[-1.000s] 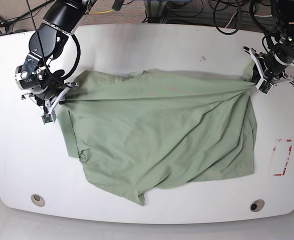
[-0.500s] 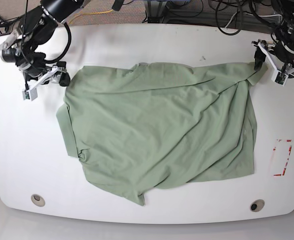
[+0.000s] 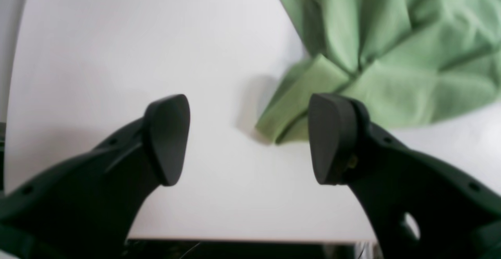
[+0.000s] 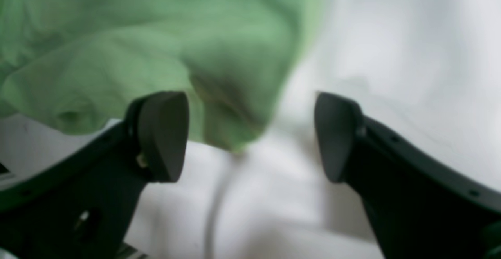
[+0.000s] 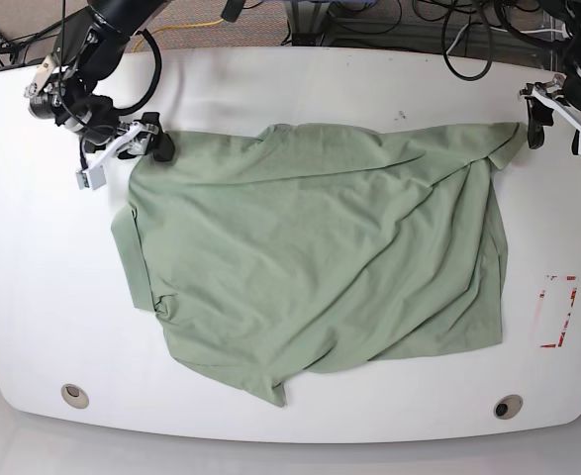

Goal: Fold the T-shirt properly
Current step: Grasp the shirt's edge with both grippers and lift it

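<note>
The T-shirt (image 5: 315, 252) now lies spread mid-worktop (image 5: 43, 297), released; both grippers, left (image 5: 559, 111) at two o'clock, right (image 5: 122, 150) at ten, have fingers spread, empty. Folding can start.

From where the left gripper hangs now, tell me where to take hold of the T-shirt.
Probably pinch the folded corner of the T-shirt that pokes toward the open left gripper. Come straight ahead, low over the table: the tip lies flat, apart from the gripper.
</note>
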Controlling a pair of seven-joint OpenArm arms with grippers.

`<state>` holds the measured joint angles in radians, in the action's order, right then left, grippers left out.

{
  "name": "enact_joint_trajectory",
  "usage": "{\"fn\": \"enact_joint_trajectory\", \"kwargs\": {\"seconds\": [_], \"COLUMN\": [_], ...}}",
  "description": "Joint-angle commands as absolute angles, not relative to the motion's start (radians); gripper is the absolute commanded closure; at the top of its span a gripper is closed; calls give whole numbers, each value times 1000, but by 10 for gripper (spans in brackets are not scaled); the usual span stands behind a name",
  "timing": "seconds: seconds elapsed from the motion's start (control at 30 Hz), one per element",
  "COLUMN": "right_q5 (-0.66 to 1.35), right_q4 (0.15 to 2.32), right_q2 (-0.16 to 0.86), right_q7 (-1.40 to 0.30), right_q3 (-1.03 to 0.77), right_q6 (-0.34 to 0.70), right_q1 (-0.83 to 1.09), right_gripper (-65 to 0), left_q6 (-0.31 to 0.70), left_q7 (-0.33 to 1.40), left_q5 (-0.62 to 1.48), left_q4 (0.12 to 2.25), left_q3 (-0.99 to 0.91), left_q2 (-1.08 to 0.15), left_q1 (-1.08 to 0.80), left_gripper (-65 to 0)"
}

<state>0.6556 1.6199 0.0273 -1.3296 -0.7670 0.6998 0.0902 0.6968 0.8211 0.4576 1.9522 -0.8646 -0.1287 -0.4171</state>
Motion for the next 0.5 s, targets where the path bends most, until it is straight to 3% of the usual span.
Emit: {"fn": "enact_joint_trajectory", "kwargs": {"seconds": [0.0, 0.23, 0.37, 0.47], "right_q5": [644, 636, 636, 636], "right_q4": [1620, 1620, 1618, 1618], "right_q2": [24, -5, -4, -2], "right_q7": [-1349, -1339, -1274, -1257], "right_q3": [-754, -716, -674, -628], "right_q6": [698, 698, 698, 698], "right_q1": [99, 99, 107, 105], "right_gripper": [-480, -469, -361, -341], "left_q6": [698, 698, 698, 698], "left_q7": [802, 800, 802, 806], "left_q5": [473, 469, 400, 343], "left_q4": [1968, 1959, 1933, 1865], "left_q3": [-897, -898, -898, -865], "left_q2": [-102, -74, -44, -45], "left_q1": [-397, -348, -294, -243], "left_gripper": [-440, -440, -443, -443]}}
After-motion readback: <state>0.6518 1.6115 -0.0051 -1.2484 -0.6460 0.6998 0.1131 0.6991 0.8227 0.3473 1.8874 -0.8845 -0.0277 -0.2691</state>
